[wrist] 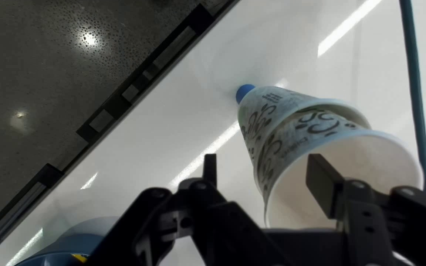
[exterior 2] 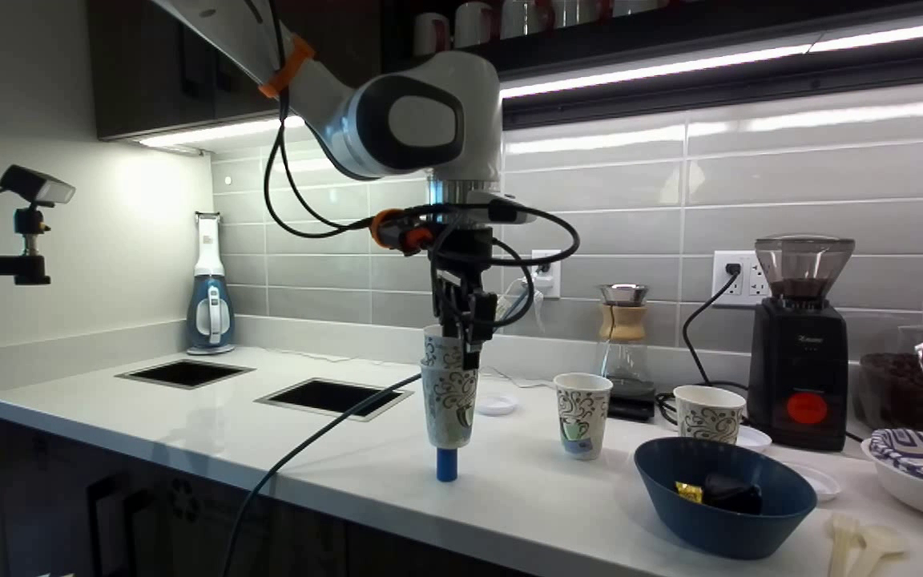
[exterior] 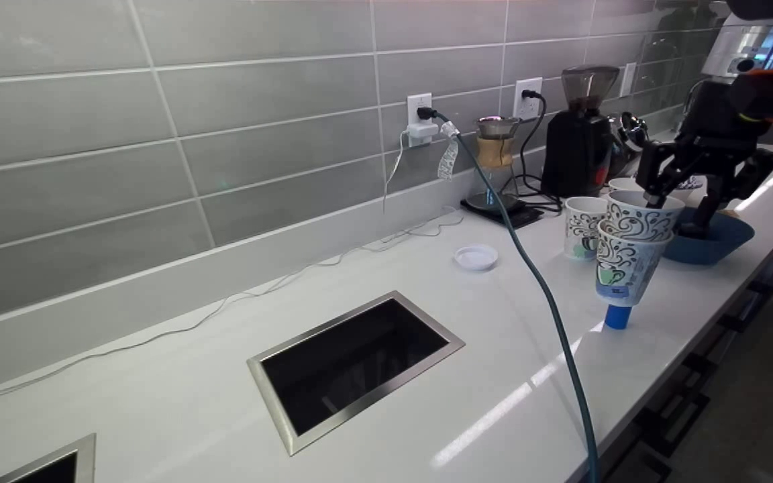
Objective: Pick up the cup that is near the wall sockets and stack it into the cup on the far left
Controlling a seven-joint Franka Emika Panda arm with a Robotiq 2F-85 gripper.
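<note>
A white paper cup with a dark swirl print, the upper cup (exterior: pixel 628 225) (exterior 2: pixel 437 349) (wrist: pixel 320 127), sits nested in the lower cup (exterior: pixel 628 272) (exterior 2: pixel 449 409) (wrist: pixel 257 114), part of its wall standing above that rim. The lower cup stands on a small blue cylinder (exterior: pixel 617 316) (exterior 2: pixel 446 465) (wrist: pixel 243 92). My gripper (exterior: pixel 675 216) (exterior 2: pixel 461 344) (wrist: pixel 263 166) is open at the upper cup. In the wrist view one finger is inside its mouth and the other is outside, apart from the wall. Wall sockets (exterior: pixel 420 111) (exterior 2: pixel 738 276) show in both exterior views.
Another cup (exterior: pixel 582 228) (exterior 2: pixel 582 413) and one farther back (exterior 2: pixel 708 413) stand nearby. A blue bowl (exterior: pixel 715 241) (exterior 2: pixel 726 521) sits close to the gripper. A green cable (exterior: pixel 541 282) crosses the counter. A grinder (exterior 2: pixel 802 377) and glass carafe (exterior 2: pixel 623 353) stand by the wall.
</note>
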